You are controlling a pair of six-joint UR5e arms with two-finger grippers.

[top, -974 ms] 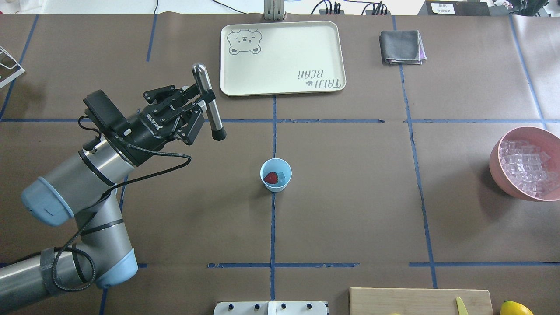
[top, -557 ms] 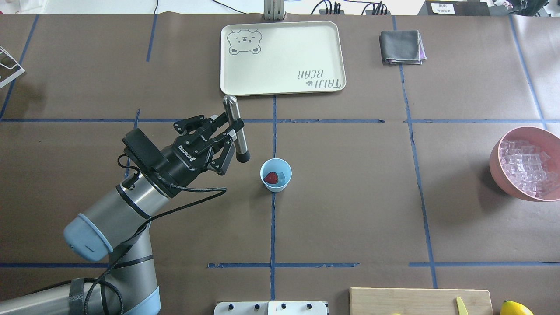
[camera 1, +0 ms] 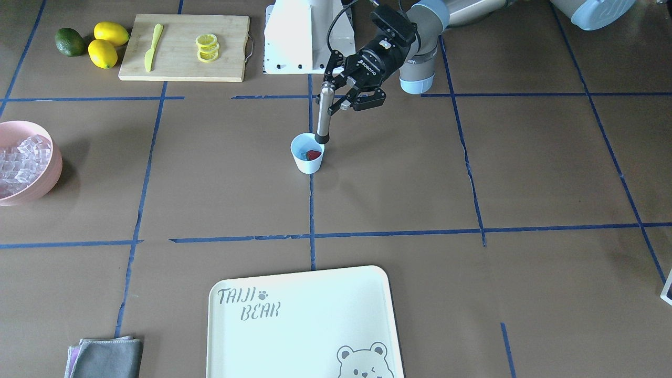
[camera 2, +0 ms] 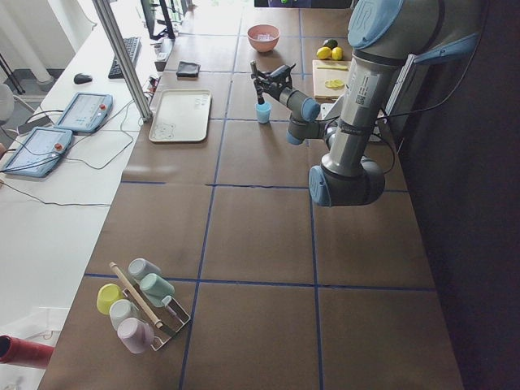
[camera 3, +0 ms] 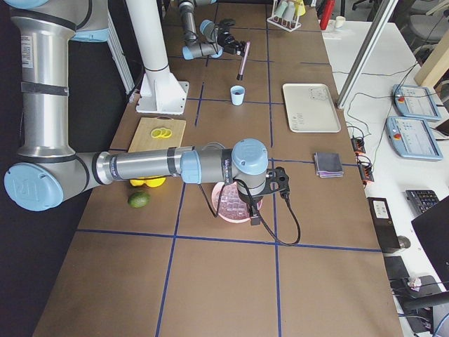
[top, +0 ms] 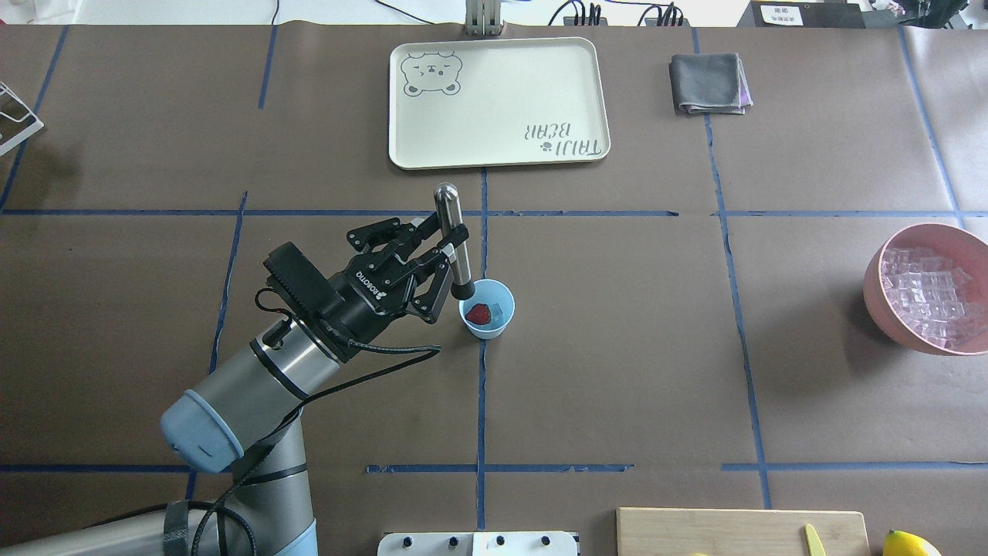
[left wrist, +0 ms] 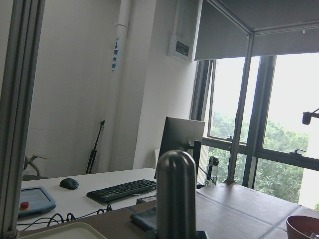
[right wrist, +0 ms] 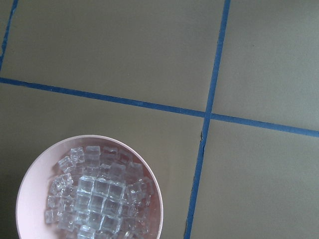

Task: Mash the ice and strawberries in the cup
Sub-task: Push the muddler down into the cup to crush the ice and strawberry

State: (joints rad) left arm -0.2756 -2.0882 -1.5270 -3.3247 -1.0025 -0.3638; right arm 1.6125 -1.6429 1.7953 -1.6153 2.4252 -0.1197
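Swung rightward, the left end effector point(top: 450, 249) grips the muddler point(top: 447, 207), tip at the cup point(top: 488, 332) rim.

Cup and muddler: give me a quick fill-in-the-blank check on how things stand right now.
The left tool is shut on a metal muddler whose lower tip is ____ in colour.
Inside the pale blue cup lies one small red ____.
The pink bowl is filled with clear ____ cubes.
Missing words: black; strawberry; ice.
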